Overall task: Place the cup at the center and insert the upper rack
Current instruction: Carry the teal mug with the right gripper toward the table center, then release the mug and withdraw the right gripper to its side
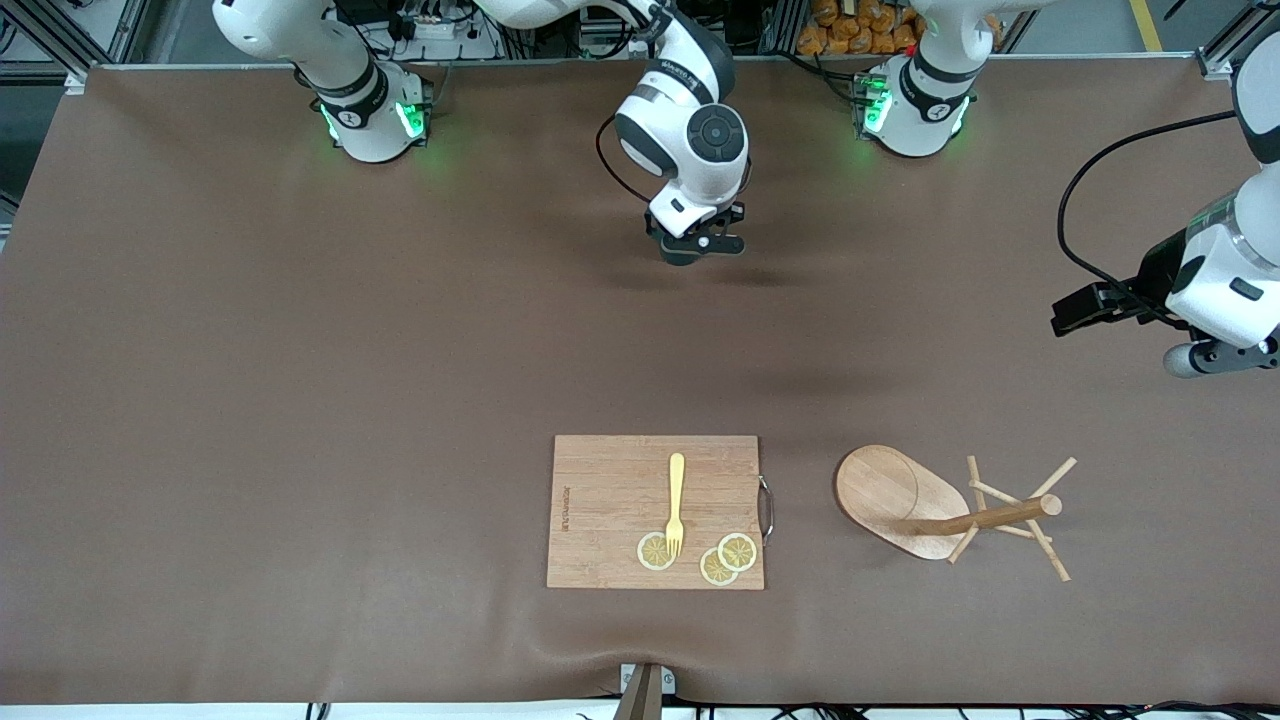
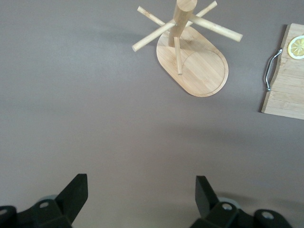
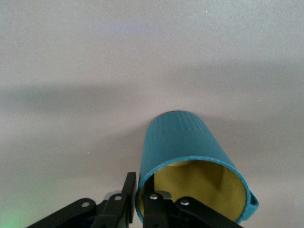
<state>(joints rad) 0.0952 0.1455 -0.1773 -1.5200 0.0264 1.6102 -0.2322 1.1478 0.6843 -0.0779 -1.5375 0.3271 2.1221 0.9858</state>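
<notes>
Near the middle of the bench (image 1: pixel 300 350), toward the robots' bases, the right gripper (image 1: pixel 700 243) has its fingers (image 3: pixel 127 202) on either side of the cup's (image 3: pixel 190 156) rim, one outside the wall and one inside; whether they press the wall or have just let go, I cannot tell. Only the right wrist view shows the cup (teal outside, yellow inside), upright on the bench. Closer to the front camera lies a cutting board (image 1: pixel 610 500) with a fork (image 1: pixel 676 500) and lemon slices (image 1: pixel 737 551). Beside it, toward the left arm's end, stands the rack (image 1: pixel 900 495), upright on its oval base. The left gripper (image 2: pixel 140 197) waits in the air over bare bench near the rack, fingers (image 2: pixel 76 192) wide apart and empty.
</notes>
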